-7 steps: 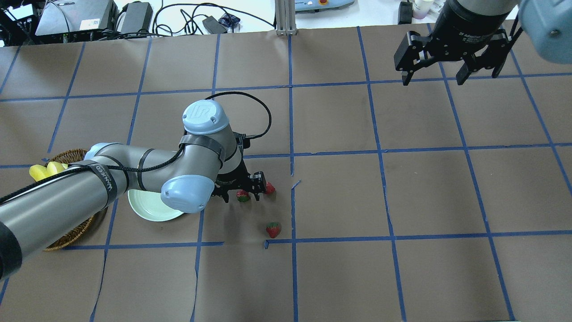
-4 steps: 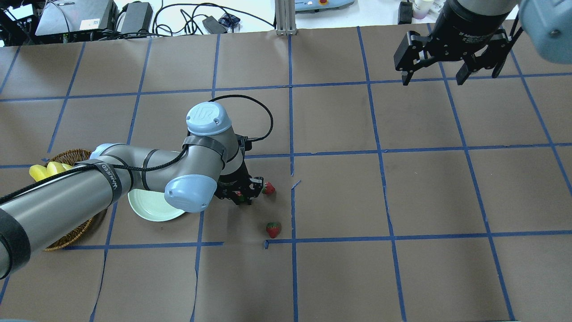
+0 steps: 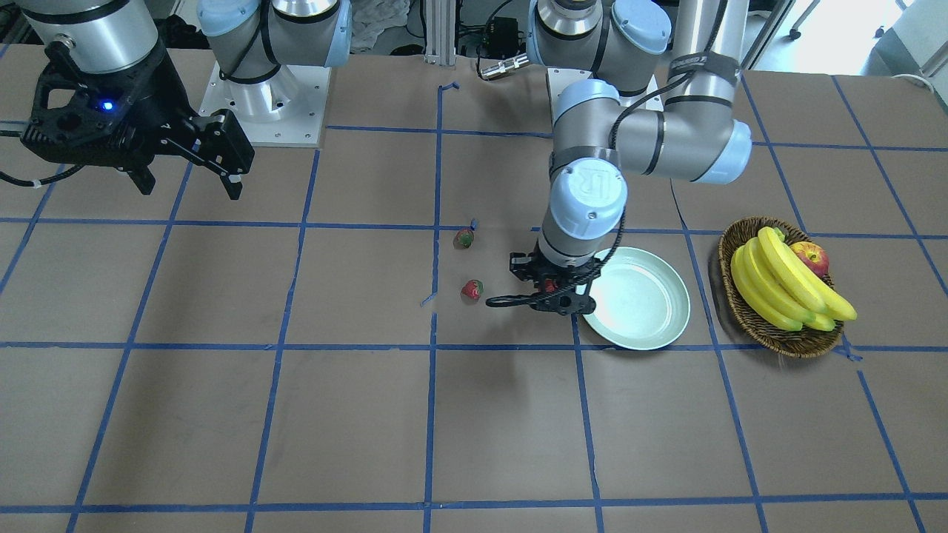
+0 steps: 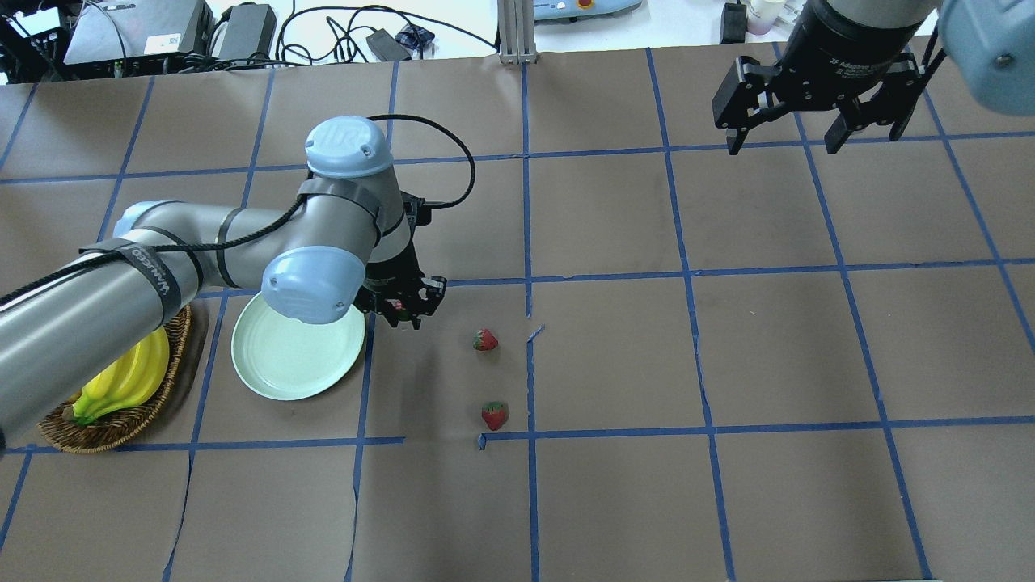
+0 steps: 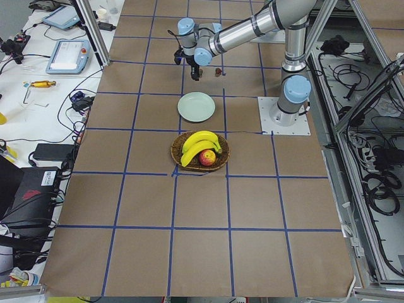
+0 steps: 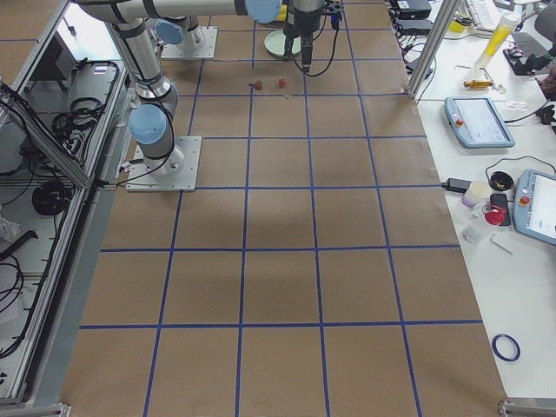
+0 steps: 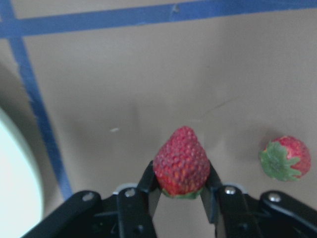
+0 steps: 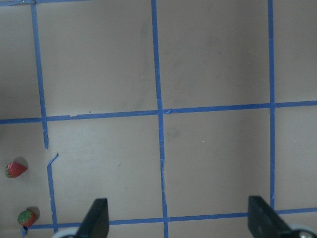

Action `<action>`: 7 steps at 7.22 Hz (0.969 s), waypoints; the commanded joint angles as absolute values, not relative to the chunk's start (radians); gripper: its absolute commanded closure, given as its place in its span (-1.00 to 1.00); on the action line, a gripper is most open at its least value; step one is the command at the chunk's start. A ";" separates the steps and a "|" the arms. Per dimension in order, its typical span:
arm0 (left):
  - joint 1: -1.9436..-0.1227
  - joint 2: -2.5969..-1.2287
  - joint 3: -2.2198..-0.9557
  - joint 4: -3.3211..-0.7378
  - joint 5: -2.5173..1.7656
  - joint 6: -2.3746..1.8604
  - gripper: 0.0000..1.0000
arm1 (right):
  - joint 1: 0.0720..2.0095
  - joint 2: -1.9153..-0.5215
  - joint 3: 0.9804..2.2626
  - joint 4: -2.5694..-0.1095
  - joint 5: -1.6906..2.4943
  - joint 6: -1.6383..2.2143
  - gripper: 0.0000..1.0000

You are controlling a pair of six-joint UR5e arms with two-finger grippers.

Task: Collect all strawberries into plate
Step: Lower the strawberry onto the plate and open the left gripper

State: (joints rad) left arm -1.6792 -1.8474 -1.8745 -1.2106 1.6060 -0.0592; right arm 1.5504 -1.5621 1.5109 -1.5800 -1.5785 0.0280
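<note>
At the far left a wicker basket (image 4: 121,427) of bananas (image 4: 129,376) is seen, and just beside it the plate (image 4: 283,364), in which no berry is lying yet. Just past the plate's rim one strawberry (image 7: 182,161) is pinched by the left jaws. It is gripped across its broad shoulders near the green cap, with the tip pointing away from the wrist. It is judged to be raised a little off the surface (image 4: 614,356).

Further right a second strawberry (image 4: 485,339) and, nearer the robot, a third strawberry (image 4: 495,415) are left lying on the surface, apart from each other. At the far right the right jaws are spread and empty, well apart from the fruit.

Each berry is judged to be very light, so little force should be needed. Its pitted skin should give some grip, but its taper could let it squirt out if squeezed near the tip. A hold across the widest part is advised, as on the held one. Whether the flesh is soft cannot be told, so a gentle squeeze is safest.
</note>
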 commanded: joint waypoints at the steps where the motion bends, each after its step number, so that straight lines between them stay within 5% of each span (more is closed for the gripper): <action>1: -1.486 -1.798 -1.861 -1.392 1.687 0.016 0.94 | 1.551 -1.563 1.511 -1.580 -1.578 0.028 -1.00; 2: -1.445 -1.810 -1.915 -1.381 1.681 0.041 0.70 | 1.551 -1.562 1.511 -1.580 -1.577 0.028 -1.00; 3: -1.445 -1.807 -1.969 -1.330 1.680 0.044 -0.50 | 1.551 -1.562 1.511 -1.580 -1.578 0.029 -1.00; 4: -1.451 -1.807 -1.971 -1.292 1.677 0.041 -0.89 | 1.551 -1.562 1.511 -1.580 -1.578 0.029 -1.00; 7: -1.633 -1.808 -1.915 -1.226 1.657 -0.186 -0.96 | 1.551 -1.562 1.511 -1.580 -1.580 0.028 -1.00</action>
State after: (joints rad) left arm -1.5306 -1.8017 -1.9462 -1.2608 1.6686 -0.0531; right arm 1.5509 -1.5617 1.5105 -1.5800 -1.5798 0.0274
